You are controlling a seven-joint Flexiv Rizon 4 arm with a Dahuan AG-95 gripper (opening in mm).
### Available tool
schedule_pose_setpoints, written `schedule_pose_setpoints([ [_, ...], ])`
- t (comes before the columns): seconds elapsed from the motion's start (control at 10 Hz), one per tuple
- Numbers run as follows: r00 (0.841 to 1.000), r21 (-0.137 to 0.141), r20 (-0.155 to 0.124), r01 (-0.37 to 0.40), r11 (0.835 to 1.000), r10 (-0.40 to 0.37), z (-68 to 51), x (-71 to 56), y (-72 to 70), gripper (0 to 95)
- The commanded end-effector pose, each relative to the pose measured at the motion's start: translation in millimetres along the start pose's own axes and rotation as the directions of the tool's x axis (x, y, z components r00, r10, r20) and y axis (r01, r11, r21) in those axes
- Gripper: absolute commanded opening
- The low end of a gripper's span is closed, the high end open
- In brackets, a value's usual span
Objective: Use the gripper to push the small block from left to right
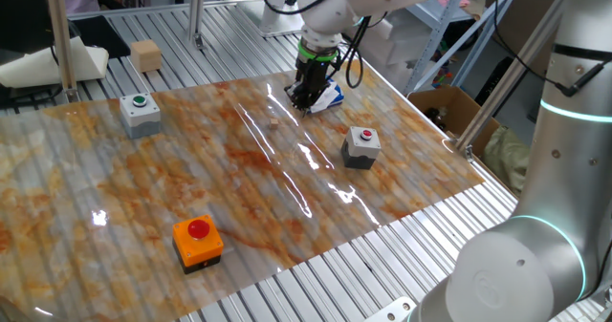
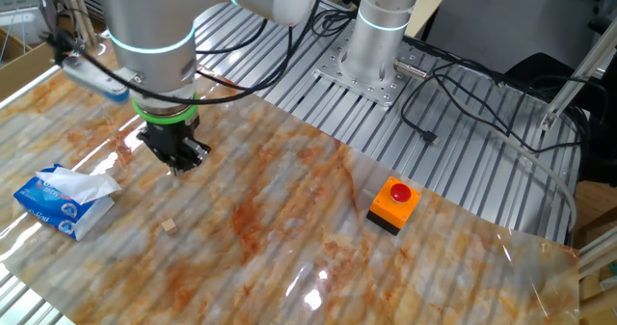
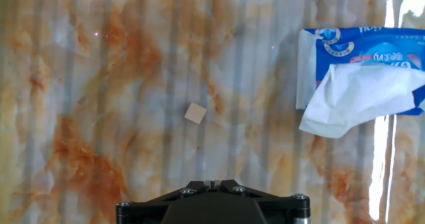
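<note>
The small block (image 3: 195,113) is a tiny tan cube lying alone on the marbled sheet; it also shows in the other fixed view (image 2: 170,226). The gripper (image 2: 178,161), black under a green ring, hangs well above the sheet, a short way from the block and not touching it. In one fixed view the gripper (image 1: 306,98) is at the sheet's far side. In the hand view the fingertips (image 3: 211,184) show at the bottom edge, pressed together with nothing between them, and the block lies ahead of them, slightly left of centre.
A blue-and-white tissue pack (image 3: 358,71) lies close beside the gripper (image 2: 63,202). Around the sheet stand a grey box with a green button (image 1: 141,112), a grey box with a red button (image 1: 361,147), an orange button box (image 1: 198,241) and a larger tan cube (image 1: 146,55).
</note>
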State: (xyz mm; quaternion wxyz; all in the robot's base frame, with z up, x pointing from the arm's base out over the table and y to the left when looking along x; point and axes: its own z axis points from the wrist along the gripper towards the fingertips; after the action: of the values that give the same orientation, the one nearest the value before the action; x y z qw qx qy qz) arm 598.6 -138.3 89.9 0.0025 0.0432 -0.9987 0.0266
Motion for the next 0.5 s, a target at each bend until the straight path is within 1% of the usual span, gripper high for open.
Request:
schedule_pose_setpoints([
  [0.1,0.995,0.027,-0.098,0.023,0.999,-0.02,0.7,-1.4,-0.4,0.0],
  [0.2,0.995,0.039,-0.097,0.023,0.999,-0.019,0.7,-1.4,-0.4,0.0],
  [0.3,0.995,0.046,-0.096,0.042,0.998,-0.037,0.7,-1.4,-0.4,0.0],
  [0.4,0.993,0.063,-0.096,0.069,0.996,-0.063,0.7,-1.4,-0.4,0.0],
  [0.5,0.994,0.059,-0.091,0.073,0.996,-0.067,0.7,-1.4,-0.4,0.0],
])
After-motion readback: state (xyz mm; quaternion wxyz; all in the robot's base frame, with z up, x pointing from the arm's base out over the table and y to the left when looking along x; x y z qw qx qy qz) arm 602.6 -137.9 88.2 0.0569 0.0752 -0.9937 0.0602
